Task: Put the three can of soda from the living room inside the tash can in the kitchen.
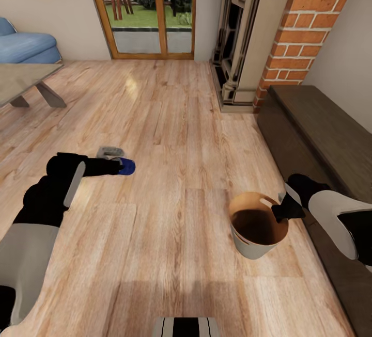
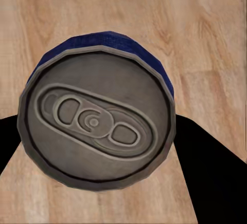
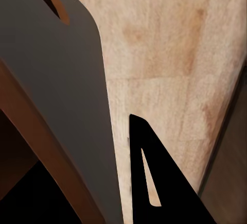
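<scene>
We are in the living room, on the light wood floor, with the blue sofa and the coffee table at the far left, the glass doors ahead and the brick fireplace to the right. Our left gripper has its jaws clenched on a can of soda: the left wrist view looks straight at its grey top with the pull tab, a black finger on either side, and the body behind the lid reads dark blue rather than orange. In the head view the can shows as a blue patch at the tip of the left arm, held out over bare floor. Our right gripper grips the rim of the trash can; the right wrist view shows the pale grey wall with one finger outside it, the other presumably inside against the brown lining. The bin hangs tilted, well apart from the can. We judge the step in hand to be the drop: can and bin are both held, so the next move calls for bringing the left arm across over the open mouth, or the bin under the can, and only then releasing.
</scene>
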Controlling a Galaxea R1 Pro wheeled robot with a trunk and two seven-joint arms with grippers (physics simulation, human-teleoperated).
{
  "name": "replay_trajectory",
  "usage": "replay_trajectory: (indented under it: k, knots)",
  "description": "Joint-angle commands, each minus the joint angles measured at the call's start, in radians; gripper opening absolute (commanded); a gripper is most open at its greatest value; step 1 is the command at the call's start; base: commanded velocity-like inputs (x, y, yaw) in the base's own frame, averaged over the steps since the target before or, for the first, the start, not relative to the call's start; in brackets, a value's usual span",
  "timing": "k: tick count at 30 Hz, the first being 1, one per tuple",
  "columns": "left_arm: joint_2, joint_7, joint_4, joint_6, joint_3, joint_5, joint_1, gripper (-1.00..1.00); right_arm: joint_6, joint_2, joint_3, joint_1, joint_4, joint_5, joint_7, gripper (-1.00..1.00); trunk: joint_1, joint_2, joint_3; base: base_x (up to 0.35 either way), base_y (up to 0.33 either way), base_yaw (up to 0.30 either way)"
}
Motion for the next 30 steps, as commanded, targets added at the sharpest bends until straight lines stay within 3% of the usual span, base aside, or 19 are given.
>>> replay_trajectory:
  k: [1,4,8,10,11,14,15,18,20,22,27,30]
  knots:
    - [0.008,-0.021,0.002,0.0,0.0,0.003,-0.005,-1.0,0.0,0.0,-0.015,0.001,0.0,-0.015,0.001,-1.0,-0.004,0.007,0.003,0.0,0.0,0.0]
    - [0.03,-0.154,0.045,0.0,-0.003,0.0,-0.05,-1.0,-0.004,0.003,-0.015,0.011,0.0,-0.029,0.001,-1.0,-0.015,0.028,0.013,0.0,0.0,0.0]
    - [0.037,-0.325,0.137,0.0,-0.021,-0.003,-0.124,-1.0,-0.004,0.014,-0.014,0.024,-0.002,-0.059,0.0,-1.0,-0.031,0.056,0.025,0.0,0.0,0.0]
    - [0.038,-0.432,0.178,0.0,-0.075,-0.004,-0.157,-1.0,-0.004,0.028,-0.013,0.026,-0.002,-0.065,-0.001,-1.0,-0.038,0.07,0.031,0.0,0.0,0.0]
    - [0.039,-0.5,0.201,0.0,-0.126,-0.005,-0.181,-1.0,-0.004,0.039,-0.013,0.027,-0.003,-0.067,-0.002,-1.0,-0.042,0.077,0.035,0.0,0.0,0.0]
    - [0.037,-0.635,0.236,0.0,-0.233,-0.005,-0.236,-1.0,-0.004,0.073,-0.013,0.028,-0.005,-0.07,-0.008,-1.0,-0.054,0.098,0.044,0.0,0.0,0.0]
    - [0.035,-0.675,0.242,0.0,-0.255,-0.005,-0.25,-1.0,-0.004,0.087,-0.013,0.028,-0.006,-0.07,-0.01,-1.0,-0.058,0.105,0.047,0.0,0.0,0.0]
    - [0.03,-0.752,0.247,0.0,-0.279,-0.005,-0.276,-1.0,-0.004,0.114,-0.013,0.029,-0.013,-0.071,-0.012,-1.0,-0.069,0.126,0.057,0.0,0.0,0.0]
    - [0.028,-0.836,0.249,0.0,-0.298,-0.005,-0.298,-1.0,-0.003,0.14,-0.013,0.029,-0.025,-0.071,-0.014,-1.0,-0.077,0.14,0.063,0.0,0.0,0.0]
    - [0.026,-0.876,0.248,0.0,-0.329,-0.005,-0.306,-1.0,-0.003,0.161,-0.012,0.029,-0.031,-0.07,-0.015,-1.0,-0.084,0.154,0.069,0.0,0.0,0.0]
    - [0.02,-0.908,0.245,0.0,-0.39,-0.005,-0.313,-1.0,-0.002,0.206,-0.011,0.029,-0.037,-0.069,-0.018,-1.0,-0.1,0.182,0.082,0.0,0.0,0.0]
    - [0.0,-0.912,0.246,0.0,-0.413,-0.006,-0.312,-1.0,-0.001,0.24,-0.01,0.029,-0.047,-0.068,-0.023,-1.0,-0.1,0.182,0.082,0.0,0.0,0.0]
